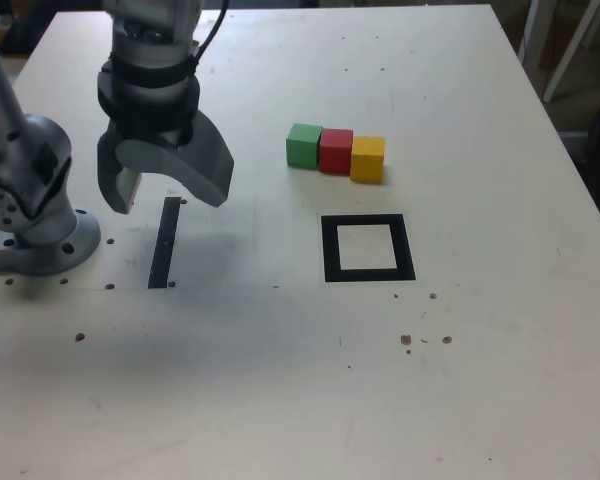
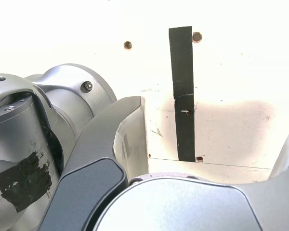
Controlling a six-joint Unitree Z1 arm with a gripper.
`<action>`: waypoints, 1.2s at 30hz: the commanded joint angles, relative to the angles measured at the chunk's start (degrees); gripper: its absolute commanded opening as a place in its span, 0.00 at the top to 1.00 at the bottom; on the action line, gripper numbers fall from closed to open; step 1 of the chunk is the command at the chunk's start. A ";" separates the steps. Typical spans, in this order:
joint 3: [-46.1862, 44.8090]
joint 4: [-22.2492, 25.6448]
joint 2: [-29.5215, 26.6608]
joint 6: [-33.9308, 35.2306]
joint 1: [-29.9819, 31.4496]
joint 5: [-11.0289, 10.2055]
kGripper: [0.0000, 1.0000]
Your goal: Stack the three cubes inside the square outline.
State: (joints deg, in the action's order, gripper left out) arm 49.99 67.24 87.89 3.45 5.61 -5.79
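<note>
Exterior view: green point(image 1: 304, 146), red point(image 1: 336, 151) and yellow cubes point(image 1: 367, 159) sit in a row behind the black square tape outline point(image 1: 331, 249); grey metal tool point(image 1: 176, 192) stands wide apart.

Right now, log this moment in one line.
gripper: open, above table | cubes: green, red, yellow in a row | outline: empty

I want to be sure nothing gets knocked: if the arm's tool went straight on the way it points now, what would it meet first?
Probably the bare tabletop, around the straight black tape strip; depth is unclear, so the exact spot is a guess.
</note>
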 commanded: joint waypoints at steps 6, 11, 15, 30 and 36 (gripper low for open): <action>-0.12 0.25 -0.97 0.03 0.11 -0.16 0.01; -0.06 0.38 -1.39 -0.10 0.11 -0.24 0.02; 0.53 1.28 -1.39 -0.11 -0.04 -0.01 0.02; 12.95 7.29 1.88 2.20 -3.98 0.94 0.01; 20.52 9.56 7.69 2.32 -5.85 1.19 0.01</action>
State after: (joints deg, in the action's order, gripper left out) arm 69.68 76.28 94.80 5.61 -0.08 -4.70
